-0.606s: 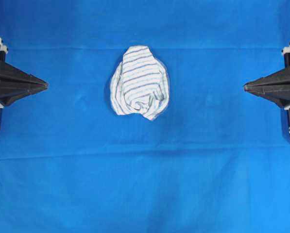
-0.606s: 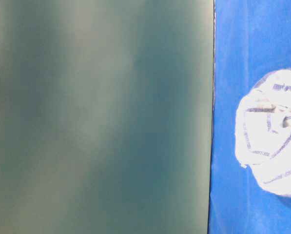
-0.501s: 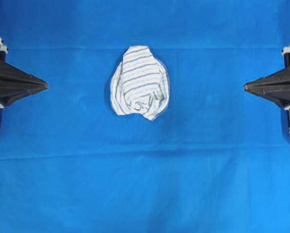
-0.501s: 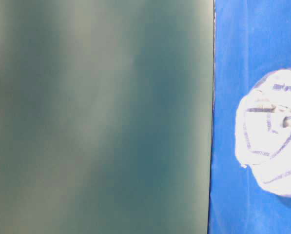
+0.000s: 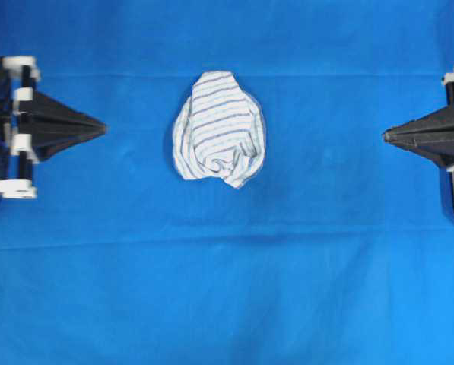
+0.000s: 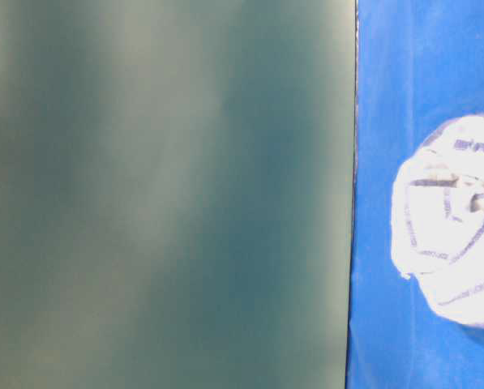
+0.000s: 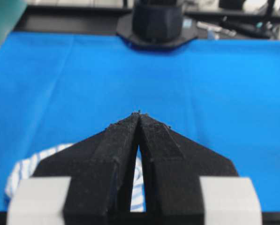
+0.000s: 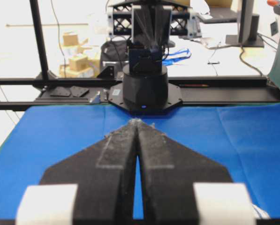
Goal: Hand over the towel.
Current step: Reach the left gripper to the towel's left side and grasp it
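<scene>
Overhead exterior: crumpled towel (image 5: 219, 131) lies mid blue cloth (image 5: 227, 289), both grippers' fingers clenched empty, left gripper (image 5: 103, 127), right gripper (image 5: 385, 136) well apart from it.

A blue cloth (image 5: 227, 304) covers the tabletop. Past its 9 o'clock edge, a brightly lit floor holds cardboard boxes (image 8: 76, 61) and black frame posts (image 8: 39, 40).
</scene>
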Controlling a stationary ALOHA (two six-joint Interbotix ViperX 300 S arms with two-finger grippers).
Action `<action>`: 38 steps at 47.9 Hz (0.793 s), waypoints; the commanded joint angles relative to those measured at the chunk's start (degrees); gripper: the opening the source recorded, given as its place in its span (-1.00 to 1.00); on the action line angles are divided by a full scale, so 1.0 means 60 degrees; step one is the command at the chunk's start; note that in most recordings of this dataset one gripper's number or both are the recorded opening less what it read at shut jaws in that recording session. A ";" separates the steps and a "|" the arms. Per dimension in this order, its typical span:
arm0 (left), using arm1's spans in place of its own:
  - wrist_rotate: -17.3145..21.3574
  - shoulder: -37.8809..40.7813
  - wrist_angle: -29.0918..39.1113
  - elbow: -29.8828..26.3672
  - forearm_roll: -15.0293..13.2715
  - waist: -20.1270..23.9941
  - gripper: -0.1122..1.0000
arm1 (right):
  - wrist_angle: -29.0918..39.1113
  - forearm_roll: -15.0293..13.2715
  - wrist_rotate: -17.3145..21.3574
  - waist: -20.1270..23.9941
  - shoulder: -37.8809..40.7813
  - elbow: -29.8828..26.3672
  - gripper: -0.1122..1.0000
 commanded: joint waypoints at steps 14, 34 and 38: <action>0.0059 0.3647 0.0908 -0.2080 -0.0029 0.0337 0.62 | 0.0366 0.0000 0.0000 -0.0029 0.0015 -0.0234 -0.79; 0.0103 0.7808 0.1670 -0.3677 -0.0029 0.0396 0.87 | 0.0396 0.0000 0.0029 -0.0015 0.0073 -0.0190 -0.79; 0.0117 0.8218 0.1670 -0.3677 -0.0044 0.0498 0.87 | 0.0352 0.0000 0.0029 -0.0015 0.0132 -0.0176 -0.79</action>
